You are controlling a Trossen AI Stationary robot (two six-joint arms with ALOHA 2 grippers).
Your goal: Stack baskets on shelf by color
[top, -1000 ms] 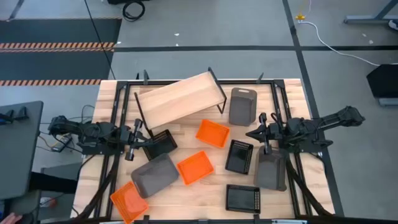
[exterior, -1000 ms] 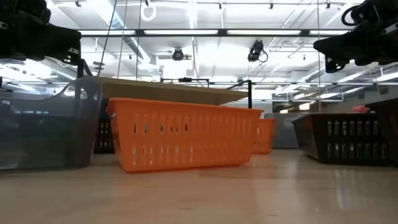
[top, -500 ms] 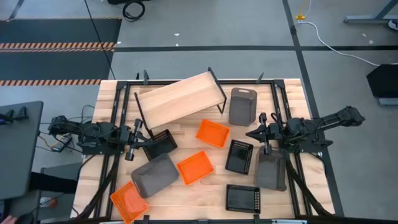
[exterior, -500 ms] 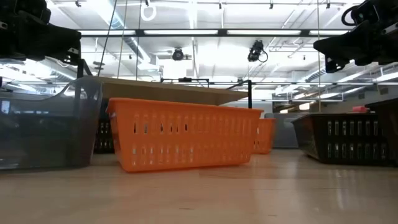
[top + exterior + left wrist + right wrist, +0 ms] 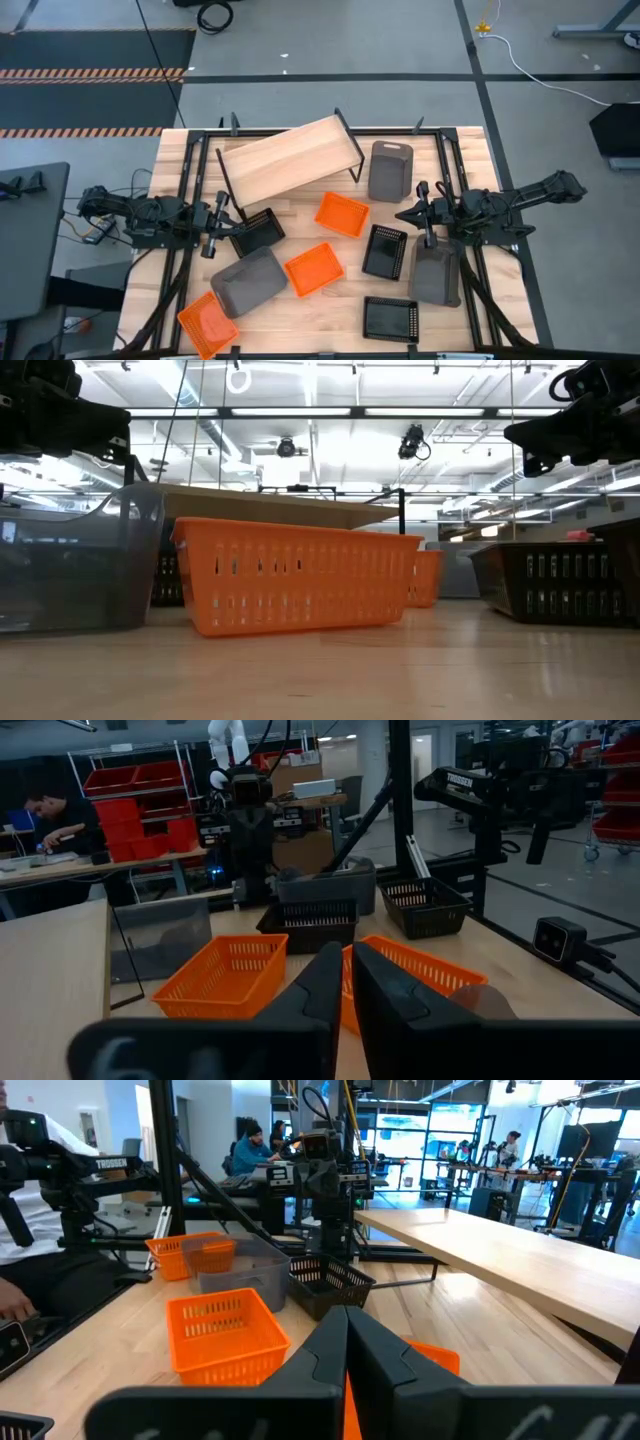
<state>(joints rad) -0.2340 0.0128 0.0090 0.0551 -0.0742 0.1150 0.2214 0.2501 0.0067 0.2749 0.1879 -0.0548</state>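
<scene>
Beside the pinched-shut left claw (image 5: pixel 222 203) sits a black basket (image 5: pixel 257 230), while the right claw (image 5: pixel 404 213), also shut, hovers near another (image 5: pixel 386 251).

On the table I count three orange baskets (image 5: pixel 342 214) (image 5: pixel 314 269) (image 5: pixel 208 322), three black baskets (image 5: pixel 257 230) (image 5: pixel 385 250) (image 5: pixel 391 319), three dark-grey bins (image 5: pixel 390 170) (image 5: pixel 249 281) (image 5: pixel 436 273), one shelf (image 5: pixel 288 159), and two arms.

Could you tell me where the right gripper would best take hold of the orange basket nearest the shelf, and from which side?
Probably from above, on a long rim wall. That orange basket lies open side up, tilted on the table, clear of the shelf and the black basket. One finger inside and one outside the thin wall should suit the right gripper, hovering shut close by.
</scene>
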